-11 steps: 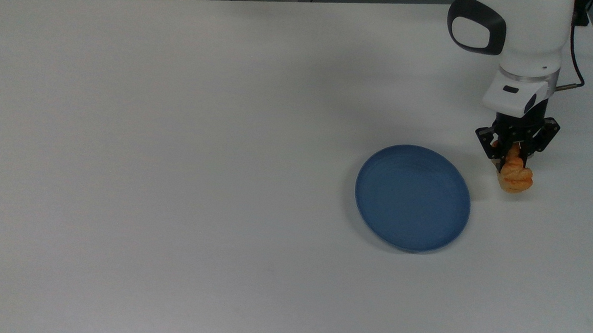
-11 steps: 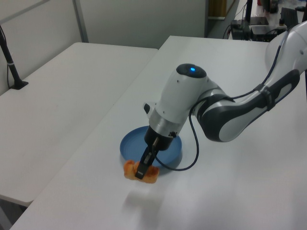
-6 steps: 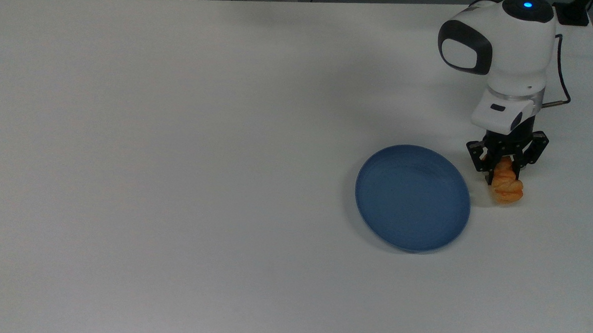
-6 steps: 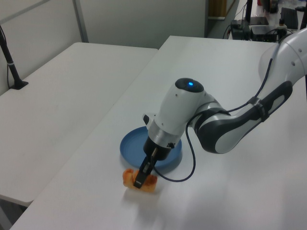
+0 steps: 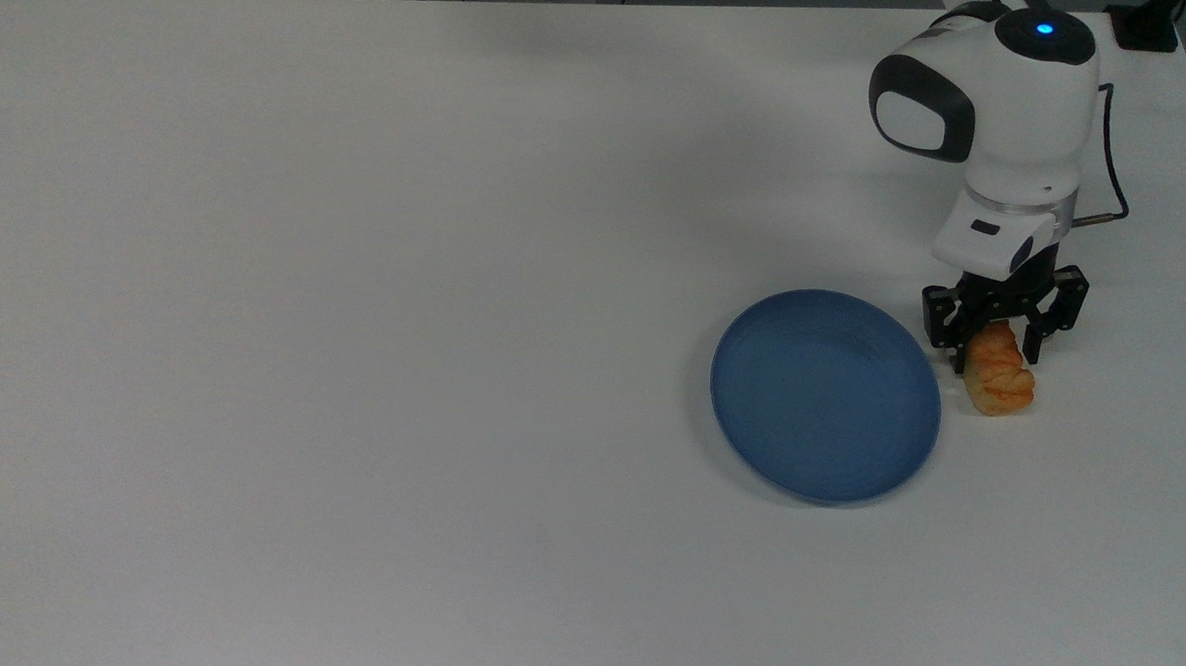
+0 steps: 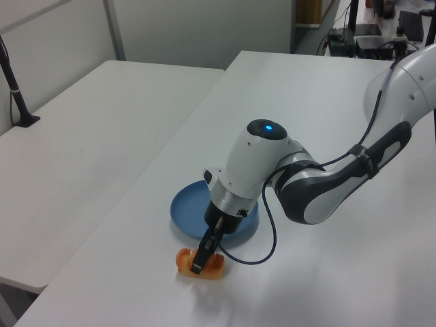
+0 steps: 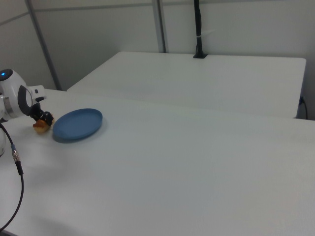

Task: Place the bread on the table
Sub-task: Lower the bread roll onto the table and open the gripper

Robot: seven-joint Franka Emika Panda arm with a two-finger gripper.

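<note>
Between the fingers (image 5: 1034,344) of the gripper (image 5: 999,347) lies the upper end of the bread (image 5: 999,370). The fingers stand apart on either side of it in the top view, spread wider than the bun, with a gap visible only at the right side; the grip reads as released. In the left view the gripper (image 6: 201,257) points steeply down onto the bread (image 6: 199,265), whose underside appears to meet the table (image 6: 327,272).

The bread lies lengthwise on the table (image 5: 356,263), just beside the rim of the blue plate (image 5: 824,395) on the top view's right, close to it but not on it. In the right view the bread (image 7: 40,126) sits on the right view's left of the blue plate (image 7: 78,123), partly behind the gripper.

Step in hand, as judged: placement is at the release stage, with the bread resting on the table and the fingers around it.

Next move, as judged: retract straight upward along the axis of the fingers, keeping them spread, so neither pad drags the bun. Avoid sideways travel toward the plate until the fingertips are above the top of the bread. Risk: a lumpy glazed surface may cling to one pad and tip the bun.
</note>
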